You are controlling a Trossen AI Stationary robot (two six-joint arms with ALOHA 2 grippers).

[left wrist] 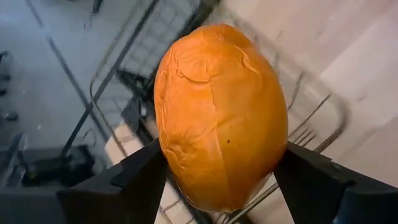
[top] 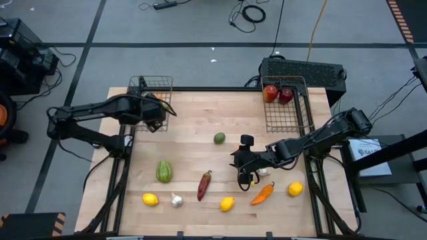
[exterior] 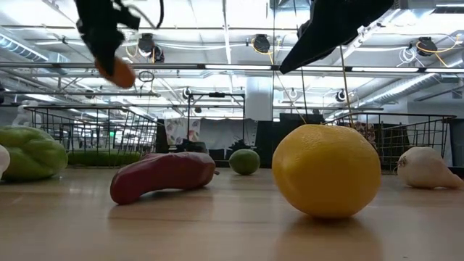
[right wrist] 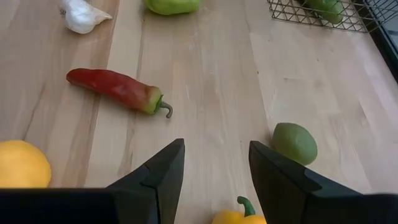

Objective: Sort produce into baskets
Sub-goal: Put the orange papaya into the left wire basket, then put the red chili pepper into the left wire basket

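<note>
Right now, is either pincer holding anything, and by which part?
The left pincer clamps an orange fruit across its lower sides, near the left basket. The right pincer is open, holding nothing.

The left basket [top: 152, 87] is partly covered by the left arm; its contents cannot be told.

Pale smooth wooden table [top: 200, 127], dark wire-mesh metal baskets [top: 287, 113], wrinkled matt orange pepper [left wrist: 217, 112]

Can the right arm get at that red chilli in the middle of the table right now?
Probably yes. The right gripper hangs open and empty just beside the red chilli, with only bare table between them. The left gripper is off at the left basket, holding an orange pepper.
</note>
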